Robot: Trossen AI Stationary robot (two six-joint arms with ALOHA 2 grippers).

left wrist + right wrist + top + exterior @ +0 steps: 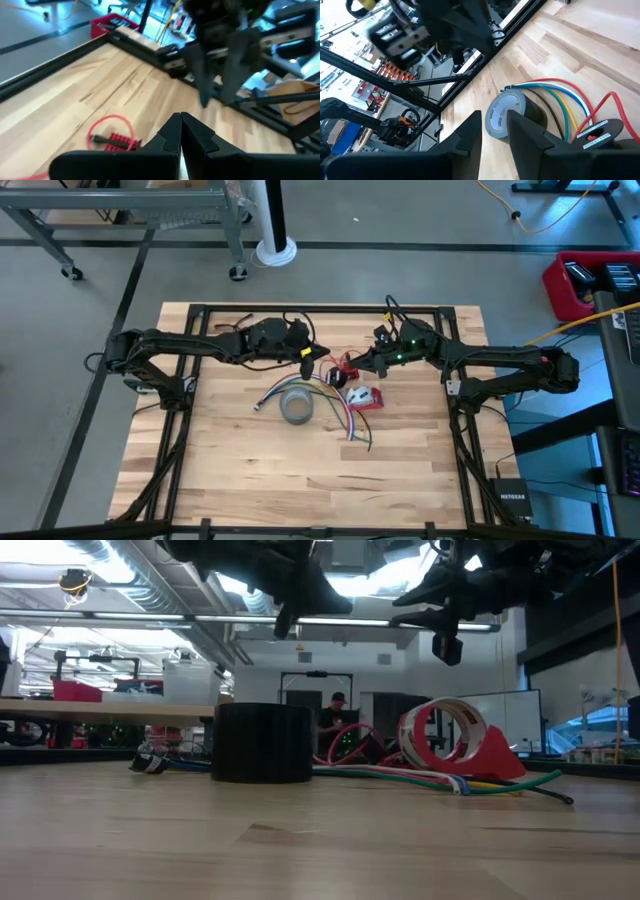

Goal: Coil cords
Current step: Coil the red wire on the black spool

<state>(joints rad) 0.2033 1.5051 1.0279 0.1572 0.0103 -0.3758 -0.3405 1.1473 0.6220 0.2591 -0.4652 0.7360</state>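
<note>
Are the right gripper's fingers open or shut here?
Open. In its own wrist view the right gripper shows a clear gap between its fingers, with nothing between them.

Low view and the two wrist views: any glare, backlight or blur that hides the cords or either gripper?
Low view: bright ceiling lights behind turn both arms into dark silhouettes; the grey tape roll also reads black, while the coloured cords stay legible. Left wrist view: the right gripper is motion-smeared, the red wire clear. Right wrist view: the left arm is blurred, the tape roll sharp.
</note>
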